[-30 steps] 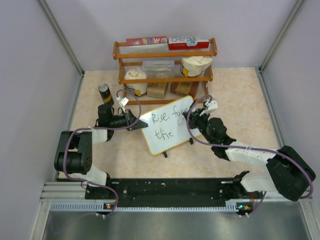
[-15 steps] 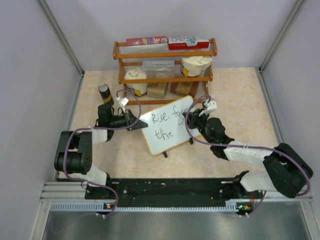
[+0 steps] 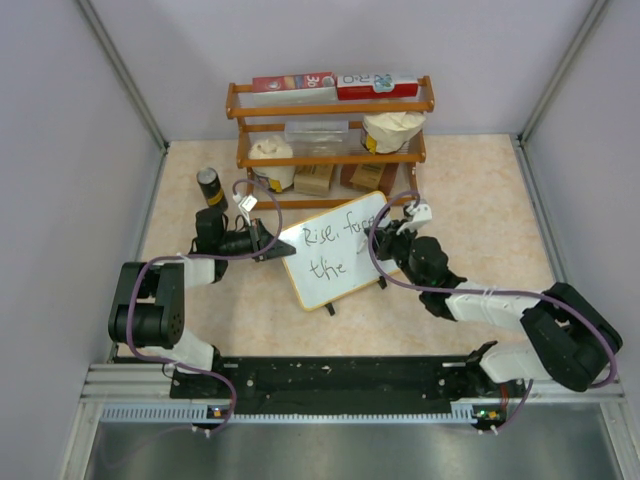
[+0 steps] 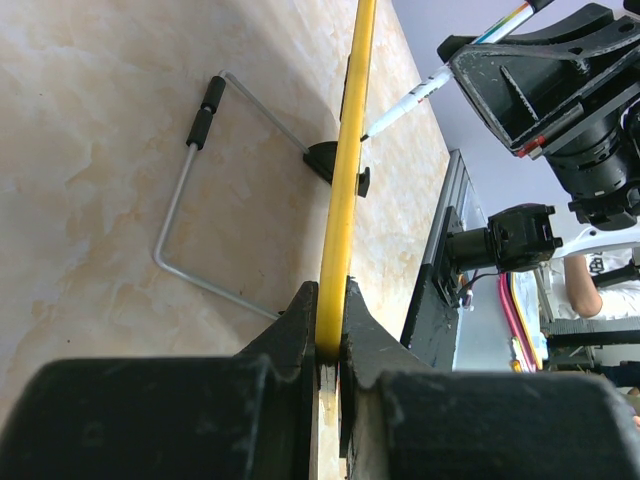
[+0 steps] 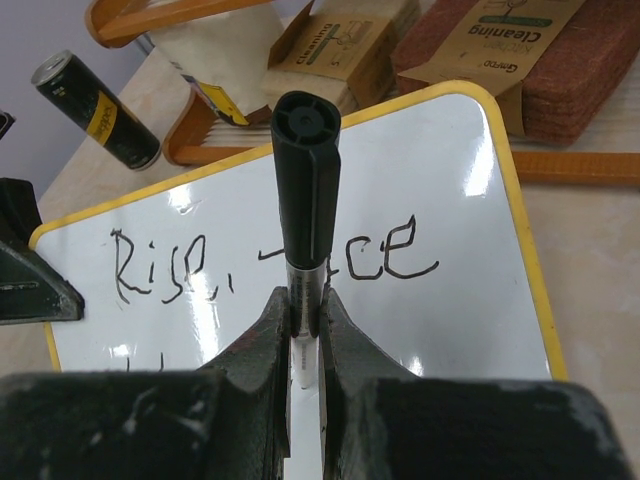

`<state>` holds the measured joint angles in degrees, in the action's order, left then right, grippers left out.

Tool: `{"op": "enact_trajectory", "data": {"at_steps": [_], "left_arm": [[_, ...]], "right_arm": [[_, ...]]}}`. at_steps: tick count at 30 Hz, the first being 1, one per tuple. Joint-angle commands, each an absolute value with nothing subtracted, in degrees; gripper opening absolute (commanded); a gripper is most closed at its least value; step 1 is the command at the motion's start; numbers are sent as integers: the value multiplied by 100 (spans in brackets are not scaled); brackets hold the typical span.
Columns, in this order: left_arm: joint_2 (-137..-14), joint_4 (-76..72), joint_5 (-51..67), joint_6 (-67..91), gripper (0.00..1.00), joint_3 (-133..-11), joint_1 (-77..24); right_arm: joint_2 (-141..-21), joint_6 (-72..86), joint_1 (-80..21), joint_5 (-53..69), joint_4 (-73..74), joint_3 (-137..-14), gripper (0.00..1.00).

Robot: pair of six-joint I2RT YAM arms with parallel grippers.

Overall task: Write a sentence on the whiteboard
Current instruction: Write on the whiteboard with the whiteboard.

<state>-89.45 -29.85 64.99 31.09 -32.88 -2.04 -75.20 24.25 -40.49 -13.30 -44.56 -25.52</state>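
left fingers [image 4: 290, 335] clamped on whiteboard [image 3: 345, 280] edge; right fingers [image 5: 262, 340] pinching black marker [image 5: 308, 190], tip at board face by sentence [image 3: 322, 238] "rise, face the".

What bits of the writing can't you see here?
- Right wrist view: the marker covers the start of "face"; the right gripper hides most of the second line.
- Left wrist view: the whiteboard is edge-on; no writing shows.
- Top view: the sentence is tiny, and the right gripper covers its first line's end.
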Motion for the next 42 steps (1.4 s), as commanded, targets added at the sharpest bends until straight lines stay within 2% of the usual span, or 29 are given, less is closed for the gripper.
{"op": "enact_trajectory", "data": {"at_steps": [1,14,42], "left_arm": [[-9106,-2487,5423,2514,0,-3085,-53],[-9123,-2487,5432,2514,0,-3085,-53],[-9123,-2479,5440,2514,0,-3102,-61]], "right_arm": [[-7708,2496,-4122,-1213,-4632,-2584,0],[-7594,2566,-4122,-1011,-4342,-2505,0],[-7462,2461,-4122,-1512,-3841,-2610,0]]}}
